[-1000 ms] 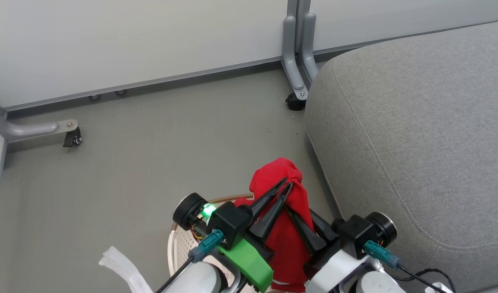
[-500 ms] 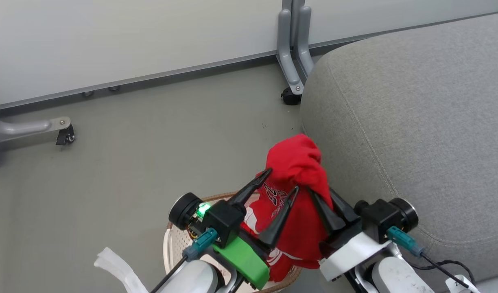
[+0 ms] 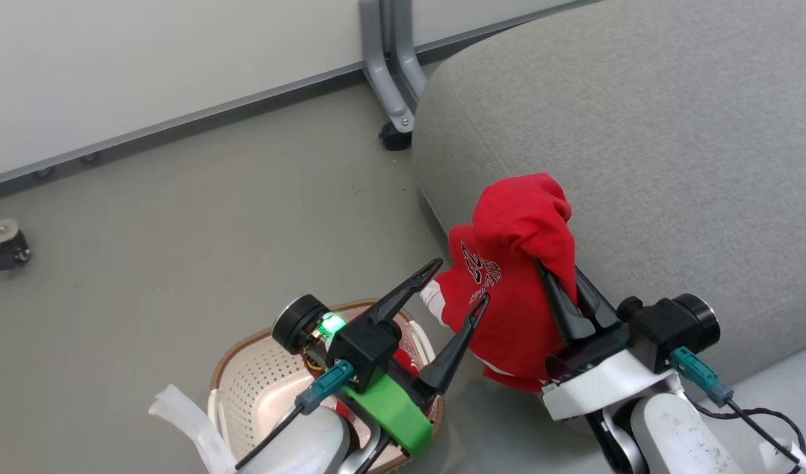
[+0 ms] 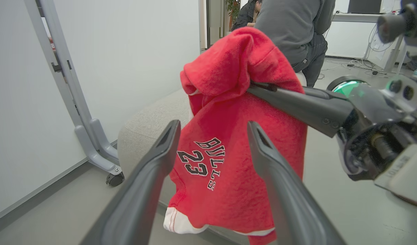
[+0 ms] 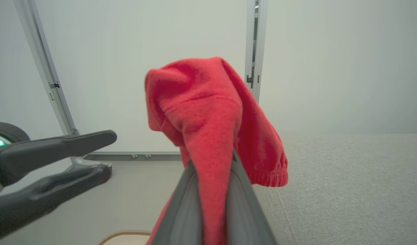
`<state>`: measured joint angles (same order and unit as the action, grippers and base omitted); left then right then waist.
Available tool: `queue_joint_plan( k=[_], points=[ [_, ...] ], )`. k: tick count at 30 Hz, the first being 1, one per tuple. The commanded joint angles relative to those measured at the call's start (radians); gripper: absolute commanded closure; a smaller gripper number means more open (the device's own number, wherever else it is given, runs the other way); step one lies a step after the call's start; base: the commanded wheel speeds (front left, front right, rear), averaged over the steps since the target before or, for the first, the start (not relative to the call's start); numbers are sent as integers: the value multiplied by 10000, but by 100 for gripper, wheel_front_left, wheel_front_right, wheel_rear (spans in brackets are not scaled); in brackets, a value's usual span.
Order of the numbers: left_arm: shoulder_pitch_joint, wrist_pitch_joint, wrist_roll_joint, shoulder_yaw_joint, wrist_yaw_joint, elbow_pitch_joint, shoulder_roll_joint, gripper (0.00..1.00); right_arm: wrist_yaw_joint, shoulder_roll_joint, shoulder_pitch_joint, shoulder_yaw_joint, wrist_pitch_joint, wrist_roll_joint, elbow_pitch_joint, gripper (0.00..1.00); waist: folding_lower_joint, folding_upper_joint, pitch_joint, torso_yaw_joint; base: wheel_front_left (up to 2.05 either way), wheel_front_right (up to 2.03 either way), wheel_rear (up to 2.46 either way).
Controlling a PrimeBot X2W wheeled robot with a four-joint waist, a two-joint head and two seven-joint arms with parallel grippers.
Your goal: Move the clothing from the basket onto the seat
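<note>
1. Red Bulls-lettered garment (image 3: pixel 515 250) hangs at the seat's (image 3: pixel 673 131) near edge, clamped in the right pincer (image 3: pixel 560 270).
2. Left pincer (image 3: pixel 461 282) stands apart, empty, just short of the seat.
3. Carrying step; next probably: lower onto the seat, release.

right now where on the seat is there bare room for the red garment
The seat is bare from its rounded corner by the grey stand leg rightward, past the red garment. Crowded: its near edge, where the right gripper holds the garment beside the open left gripper.
</note>
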<state>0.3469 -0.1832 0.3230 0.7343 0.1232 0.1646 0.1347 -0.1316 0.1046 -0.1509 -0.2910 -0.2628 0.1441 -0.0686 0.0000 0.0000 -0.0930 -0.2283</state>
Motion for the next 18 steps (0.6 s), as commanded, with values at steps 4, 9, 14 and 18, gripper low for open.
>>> queue_joint_plan(
  k=[4,9,14,18],
  points=[
    [346,-19,108,119,40,33,176,0,17,-144,49,132,-31,-92,282,100,0,0,-607,-1517,0,0,0],
    [570,34,164,275,61,67,307,0,15,-276,121,190,-31,-135,502,100,0,0,-920,-2266,0,0,0],
    [761,101,210,431,74,109,405,0,17,-410,197,290,-31,-117,671,100,0,0,-1228,-2798,0,0,0],
    [874,170,188,568,62,108,502,0,15,-474,210,395,-31,-107,767,100,0,0,-1508,-3005,0,0,0]
  ],
)
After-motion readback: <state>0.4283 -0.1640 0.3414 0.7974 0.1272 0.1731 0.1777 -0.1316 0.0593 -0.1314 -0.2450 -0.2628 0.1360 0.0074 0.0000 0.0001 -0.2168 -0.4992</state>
